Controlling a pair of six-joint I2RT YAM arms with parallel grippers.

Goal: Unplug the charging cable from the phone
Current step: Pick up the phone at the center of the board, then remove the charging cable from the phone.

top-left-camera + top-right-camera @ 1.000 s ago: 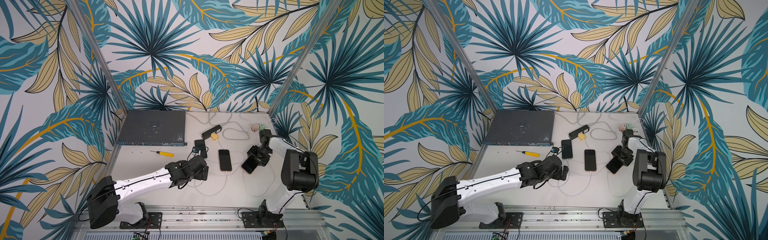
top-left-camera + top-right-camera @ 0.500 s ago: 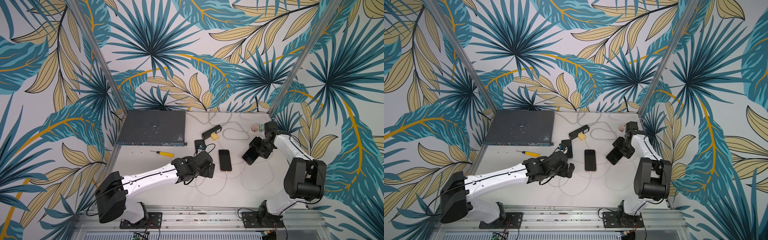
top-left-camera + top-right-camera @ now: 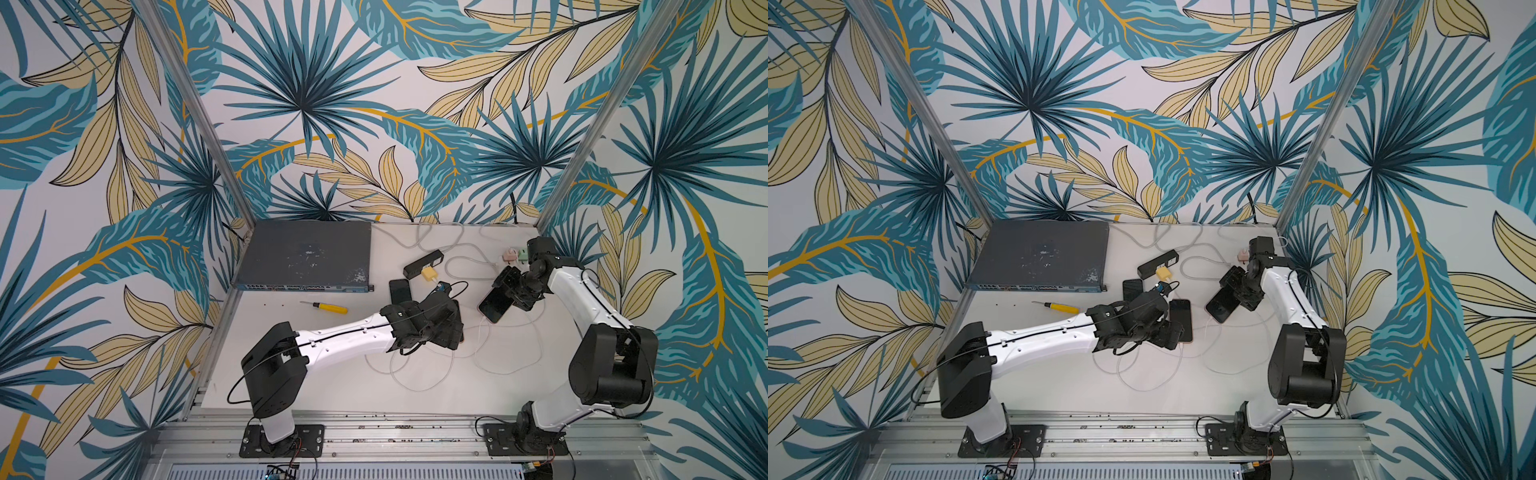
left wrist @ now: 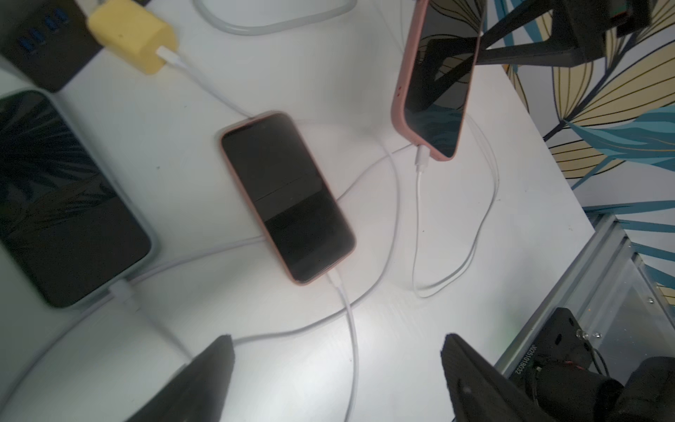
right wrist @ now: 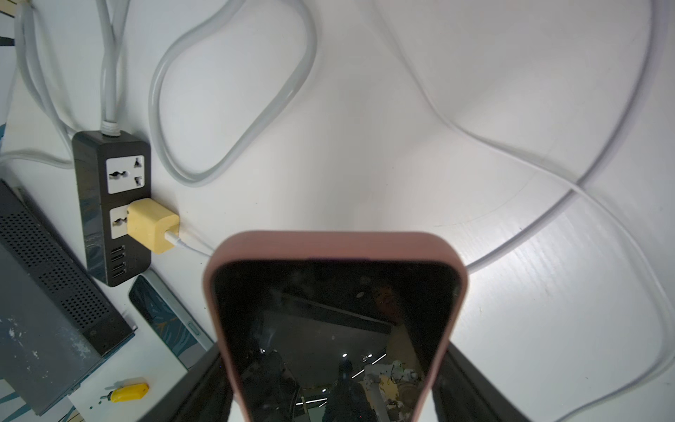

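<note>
Left wrist view: left end effector [image 4: 336, 361], jaws spread, has advanced toward the charging cable [image 4: 420, 160], whose plug is seated in the phone [image 4: 434, 84]. Right end effector [image 3: 510, 293] pinches that phone, now raised and tilted above the desk [image 4: 292, 84]. Unplugging not yet done.

Bright, even light overall; desk [image 5: 365, 146] blows out white in wrist views, fisheye bending at edges, left wrist shot slightly blurry.

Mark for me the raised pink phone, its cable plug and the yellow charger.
raised pink phone [image 4: 436, 84], left wrist view, on its dark screen.
cable plug [image 4: 420, 159], left wrist view, on the white connector body.
yellow charger [image 5: 151, 224], right wrist view, on its top face.
</note>
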